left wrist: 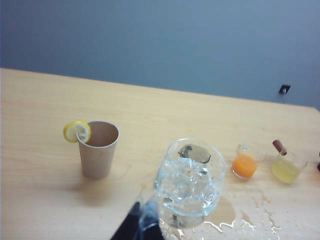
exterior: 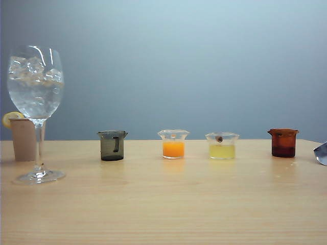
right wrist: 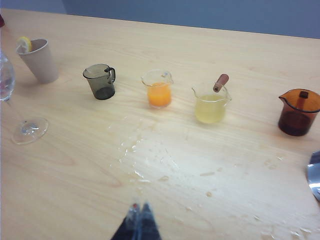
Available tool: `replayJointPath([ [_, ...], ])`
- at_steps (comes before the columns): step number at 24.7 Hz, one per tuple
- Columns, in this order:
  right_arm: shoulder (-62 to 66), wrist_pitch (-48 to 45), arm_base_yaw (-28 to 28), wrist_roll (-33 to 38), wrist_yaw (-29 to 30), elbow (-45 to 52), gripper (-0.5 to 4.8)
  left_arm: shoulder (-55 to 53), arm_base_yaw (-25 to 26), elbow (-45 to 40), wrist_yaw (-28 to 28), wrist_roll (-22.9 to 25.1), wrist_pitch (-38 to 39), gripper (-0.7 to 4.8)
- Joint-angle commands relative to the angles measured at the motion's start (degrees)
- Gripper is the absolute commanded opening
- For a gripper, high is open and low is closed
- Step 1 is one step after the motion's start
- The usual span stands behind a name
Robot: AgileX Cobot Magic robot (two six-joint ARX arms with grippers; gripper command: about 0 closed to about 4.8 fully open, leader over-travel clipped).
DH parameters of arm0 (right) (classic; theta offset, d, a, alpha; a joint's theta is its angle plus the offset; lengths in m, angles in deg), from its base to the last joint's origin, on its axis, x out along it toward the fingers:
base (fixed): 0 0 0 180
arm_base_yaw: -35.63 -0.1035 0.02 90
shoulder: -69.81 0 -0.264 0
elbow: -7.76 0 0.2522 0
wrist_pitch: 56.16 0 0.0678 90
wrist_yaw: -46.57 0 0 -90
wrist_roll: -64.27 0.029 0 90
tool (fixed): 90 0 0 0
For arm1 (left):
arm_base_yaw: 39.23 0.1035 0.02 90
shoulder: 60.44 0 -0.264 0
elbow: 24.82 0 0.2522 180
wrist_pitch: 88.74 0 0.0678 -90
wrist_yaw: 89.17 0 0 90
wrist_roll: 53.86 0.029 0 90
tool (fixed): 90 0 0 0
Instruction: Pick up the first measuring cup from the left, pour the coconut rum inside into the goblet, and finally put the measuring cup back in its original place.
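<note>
Right claw (right wrist: 140, 212) closed over spills (right wrist: 145, 160) the exterior view misses.

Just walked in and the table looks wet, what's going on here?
Nothing is being handled. The first measuring cup stands in the row of cups, and the goblet holds ice and clear liquid. Splashes wet the table. The right gripper hovers shut and empty above it; the left gripper hangs by the goblet.

A pale wooden table (right wrist: 75, 200) is being occupied by a goblet (exterior: 36, 97), a paper cup (right wrist: 41, 61), the first measuring cup (right wrist: 101, 81), an orange-filled cup (right wrist: 159, 90), a yellow-filled cup (right wrist: 211, 104), an amber cup (right wrist: 298, 113), and spilled droplets (right wrist: 145, 160).
</note>
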Motion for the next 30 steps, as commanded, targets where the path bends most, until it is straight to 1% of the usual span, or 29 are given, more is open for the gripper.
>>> replayJointPath([
  [1,-0.4,-7.4,0.0,0.3,0.5,3.6,-0.08,2.5,0.1,-2.1,-1.1,-0.2,-0.3,-0.05],
  [5,-0.4,-11.8,0.0,0.3,1.4,7.9,-0.08,6.4,0.1,-4.5,-2.2,-1.7,-0.8,-0.05],
  [9,-0.7,-17.0,0.0,0.3,0.8,13.5,-0.08,9.9,0.1,-8.0,-3.5,-1.7,-1.2,-0.05],
  [12,-0.7,-21.5,0.0,0.3,-3.1,18.9,-0.07,10.0,0.1,-11.7,-3.5,-2.2,-3.1,-0.05],
  [15,-0.7,-23.8,0.0,0.3,-4.2,21.7,-0.07,10.0,0.1,-14.2,-3.7,-2.4,-5.7,-0.05],
  [20,-0.7,-24.7,0.0,0.4,-3.7,25.3,-0.06,10.0,0.0,-18.7,-3.8,-3.1,-9.5,-0.05],
  [22,-0.8,-24.9,0.0,1.7,-3.3,26.3,-0.06,10.0,0.0,-20.3,-4.1,-3.8,-10.4,-0.05],
  [26,-0.8,-25.3,0.0,2.4,-1.2,28.5,-0.06,10.0,0.0,-23.9,-5.0,-3.9,-12.6,-0.05],
  [30,-1.1,-25.8,0.0,3.4,-1.3,31.5,-0.06,10.0,0.0,-26.4,-5.4,-3.9,-13.7,-0.05],
])
